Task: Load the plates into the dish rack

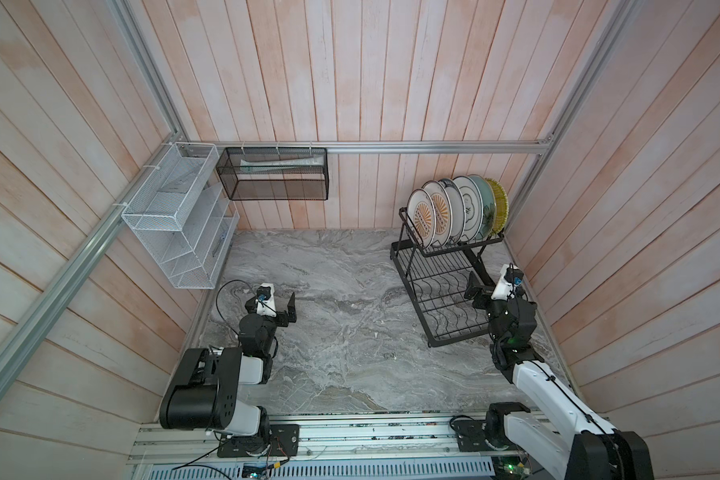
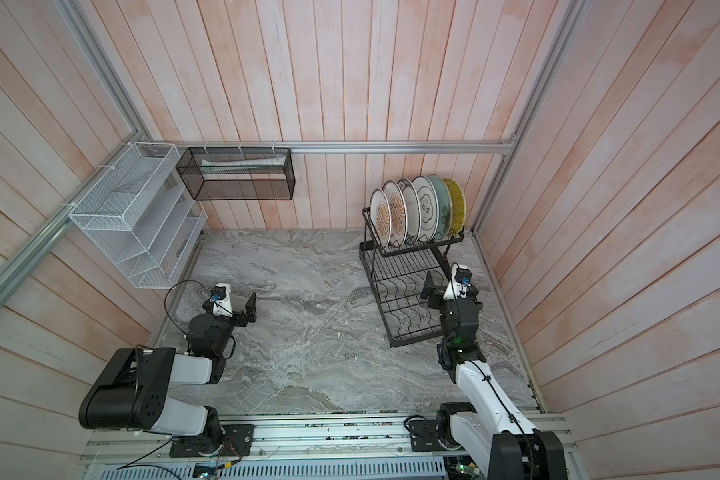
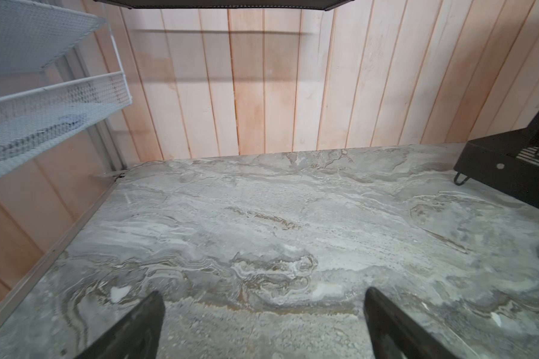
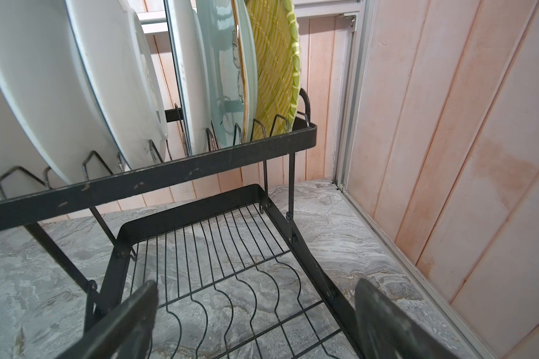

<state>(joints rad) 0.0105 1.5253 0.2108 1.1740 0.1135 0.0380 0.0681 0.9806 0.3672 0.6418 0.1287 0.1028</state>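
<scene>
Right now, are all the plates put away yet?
Looks done: six plates stand on edge in the top tier of the dish rack. In hand: nothing, the left fingers and right fingers are spread apart and empty. Left: no plate lies on the counter.

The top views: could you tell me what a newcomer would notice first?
Six plates stand on edge in the top tier of the dish rack, back right, the yellow woven-look plate rightmost. The left gripper, at left, and right gripper, beside the rack's lower tray, are open and empty.

Even soft daylight, wide-angle edge distortion
</scene>
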